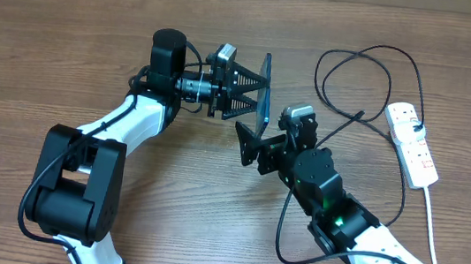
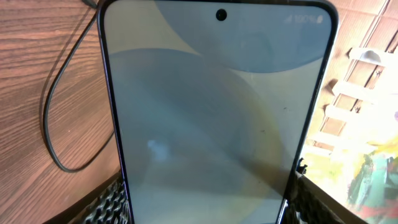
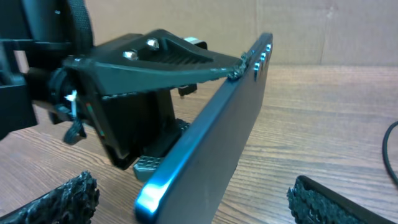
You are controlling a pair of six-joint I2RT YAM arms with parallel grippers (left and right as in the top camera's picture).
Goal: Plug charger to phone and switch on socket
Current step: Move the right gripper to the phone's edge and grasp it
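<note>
Phone (image 2: 211, 124): slim slab, pale grey-blue screen, dark rim. A punch-hole lens (image 2: 221, 14) is seen at one end, and the dark blue back is seen in the right wrist view. It is held clear of the tabletop (image 1: 51, 31), near the middle and standing on a long edge. From overhead it is seen edge-on as a thin line.

Long axis is level, running far to near across the tabletop. Lens end is pointed at the far side; the other end is turned toward the right gripper (image 1: 256, 145). Screen is faced at the left gripper (image 1: 258, 93), back faced to the right.

Left gripper: jaws clamped on the phone across its two long edges, one above, one below. Right gripper: jaws spread wide, nothing held, set just beside the phone's near end. That corner is seen between its ribbed pads (image 3: 56, 202).

Charger (image 1: 376, 68): black cable laid in loose loops on the tabletop, right of the phone. Its connector tip cannot be picked out.

Socket (image 1: 414, 145): white strip with red marks, well apart at the right. Its long axis also runs far to near, and a white cord (image 1: 431, 230) is trailed toward the near edge.

Bare wood is seen left of and beyond the left arm. The far side is bounded by a cardboard wall (image 3: 311, 25).
</note>
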